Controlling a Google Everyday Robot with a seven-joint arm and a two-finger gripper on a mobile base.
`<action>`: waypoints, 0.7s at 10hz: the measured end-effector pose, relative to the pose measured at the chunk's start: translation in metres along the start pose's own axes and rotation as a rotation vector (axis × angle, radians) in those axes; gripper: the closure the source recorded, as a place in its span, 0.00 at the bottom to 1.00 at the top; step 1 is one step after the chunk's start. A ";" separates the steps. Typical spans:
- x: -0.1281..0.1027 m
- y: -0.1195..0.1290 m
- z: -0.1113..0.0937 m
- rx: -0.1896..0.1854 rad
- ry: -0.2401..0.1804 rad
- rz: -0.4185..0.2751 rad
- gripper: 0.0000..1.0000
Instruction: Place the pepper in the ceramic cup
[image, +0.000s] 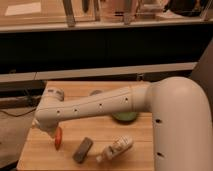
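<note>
The red-orange pepper shows at the front left of the wooden table, lying lengthwise front to back just under the end of my white arm. My gripper is at that end, pointing down right over the pepper and mostly hidden by the wrist. I cannot tell whether it holds the pepper. A greyish round rim that looks like the ceramic cup peeks out behind the forearm at mid-table; the rest of it is hidden.
A grey rectangular block lies right of the pepper. A white bottle lies on its side next to it. A wide green bowl sits partly under the forearm. A dark shelf unit stands behind the table.
</note>
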 end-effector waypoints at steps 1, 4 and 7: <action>0.002 -0.001 0.000 0.001 0.000 -0.003 0.47; 0.008 0.003 -0.003 0.003 -0.003 -0.001 0.49; 0.012 0.005 -0.009 0.010 -0.011 -0.003 0.59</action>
